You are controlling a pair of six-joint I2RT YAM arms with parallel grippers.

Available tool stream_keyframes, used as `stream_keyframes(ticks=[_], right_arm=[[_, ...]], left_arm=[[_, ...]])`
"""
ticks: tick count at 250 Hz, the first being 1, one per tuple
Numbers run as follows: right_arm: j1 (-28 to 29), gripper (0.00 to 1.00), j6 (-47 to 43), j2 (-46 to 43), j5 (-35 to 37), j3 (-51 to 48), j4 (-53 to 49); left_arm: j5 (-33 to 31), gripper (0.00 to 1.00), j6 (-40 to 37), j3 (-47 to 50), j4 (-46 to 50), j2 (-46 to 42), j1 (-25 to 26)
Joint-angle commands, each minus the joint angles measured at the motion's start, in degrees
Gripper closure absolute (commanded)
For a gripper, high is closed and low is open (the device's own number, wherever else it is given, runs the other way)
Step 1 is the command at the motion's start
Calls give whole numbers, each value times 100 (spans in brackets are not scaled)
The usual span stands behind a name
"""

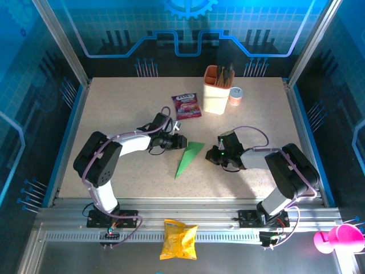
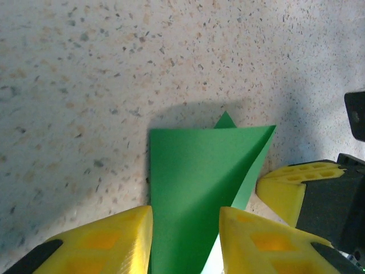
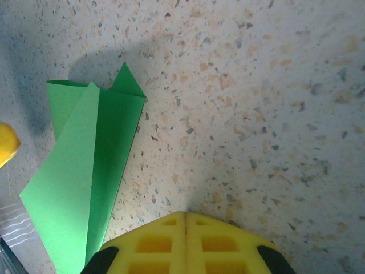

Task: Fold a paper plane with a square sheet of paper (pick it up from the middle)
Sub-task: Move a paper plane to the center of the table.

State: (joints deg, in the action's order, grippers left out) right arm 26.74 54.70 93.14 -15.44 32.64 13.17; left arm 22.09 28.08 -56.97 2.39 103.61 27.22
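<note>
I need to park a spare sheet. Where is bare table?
Bare: the far-left corner left of the purple sachet; the far-right corner right of the small can; the near strip in front of the green paper. Crowded centre: left gripper and right gripper at the paper.

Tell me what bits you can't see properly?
Left wrist view: the near end of the green paper runs off the bottom edge between the fingers of the left hand, so whether they touch it is unclear.
Right wrist view: the paper's lower end is cut off by the bottom edge, beside the right hand.
Top view: writing on the purple sachet is too small to read; the dark things in the holder are too small to name.
</note>
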Motion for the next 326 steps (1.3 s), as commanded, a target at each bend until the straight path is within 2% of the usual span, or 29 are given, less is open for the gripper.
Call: stream_keyframes(ticks=[1, 78, 125, 199, 216, 227, 279, 300, 326], right_arm=[[419, 100, 142, 779, -288, 216, 841], [437, 100, 385, 1275, -443, 132, 1419], [446, 100, 429, 1456, -456, 102, 1559], [446, 100, 481, 1562, -446, 10, 1706], [429, 100, 481, 1520, -405, -46, 1714], [396, 100, 493, 1468, -407, -132, 1747], [135, 100, 390, 779, -559, -259, 1517], [38, 100, 152, 219, -535, -146, 930], [-109, 100, -173, -499, -405, 66, -21]], left_arm=[[281, 65, -165, -275, 249, 317, -6], [546, 65, -296, -574, 494, 755, 342], [665, 67, -89, -413, 194, 485, 501], [682, 86, 343, 76, -358, -9, 643], [632, 95, 438, 196, -485, -93, 644], [598, 100, 476, 237, -553, -158, 652], [310, 100, 516, 379, -577, -509, 653], [-10, 100, 483, 442, -465, -735, 652], [-729, 100, 345, 560, -185, -1201, 677]])
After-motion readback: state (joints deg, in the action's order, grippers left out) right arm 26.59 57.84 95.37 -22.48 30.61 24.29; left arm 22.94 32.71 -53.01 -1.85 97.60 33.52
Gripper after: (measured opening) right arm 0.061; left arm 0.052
